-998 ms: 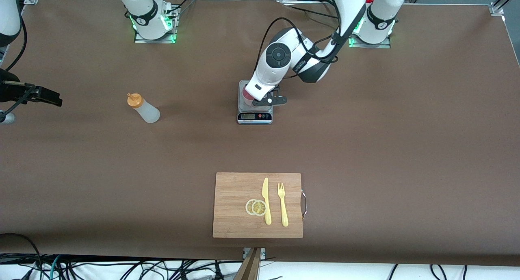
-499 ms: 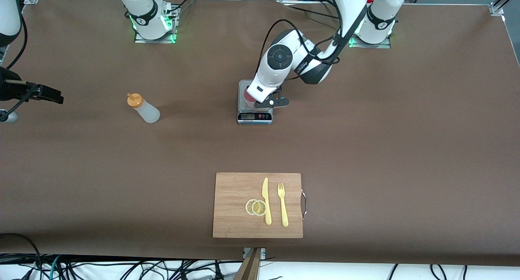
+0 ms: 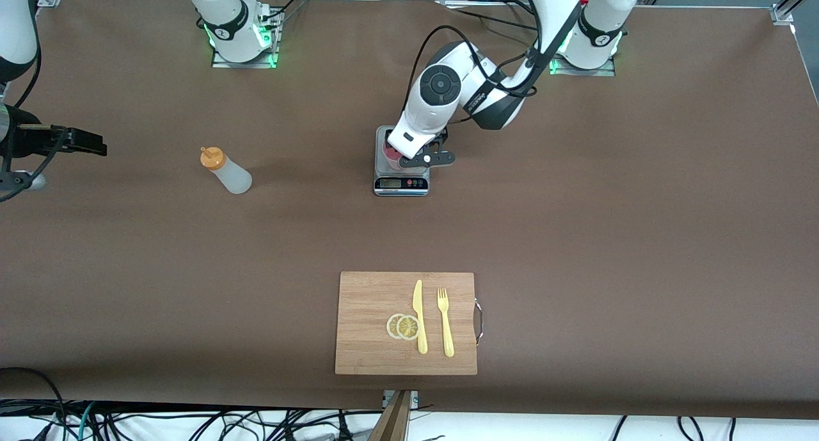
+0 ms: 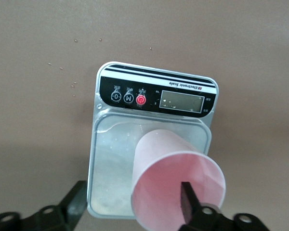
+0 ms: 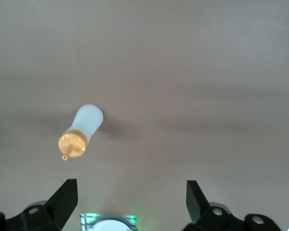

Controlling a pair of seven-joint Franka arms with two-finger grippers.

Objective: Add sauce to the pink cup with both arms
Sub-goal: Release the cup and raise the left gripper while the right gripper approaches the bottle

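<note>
The pink cup [image 4: 178, 183] stands on a small digital scale [image 4: 156, 98] in the middle of the table; in the front view only a sliver of the pink cup [image 3: 388, 152] shows past the left wrist. My left gripper [image 4: 133, 195] hangs over it, open, with one finger [image 4: 187, 197] inside the cup's mouth and the other well outside its wall. The sauce bottle [image 3: 225, 171], whitish with an orange cap, stands toward the right arm's end of the table. My right gripper [image 3: 86, 141] hovers open, some way off from the sauce bottle [image 5: 82, 132], with nothing between its fingers.
A wooden cutting board [image 3: 368, 351] lies near the front edge, carrying two lemon slices [image 3: 403, 326], a yellow knife [image 3: 419, 316] and a yellow fork [image 3: 445, 322]. The scale [image 3: 400, 184] has its display facing the front camera.
My left gripper has opened, letting go of the cup's rim; the cup stays on the scale. The right gripper has shifted slightly toward the bottle.
</note>
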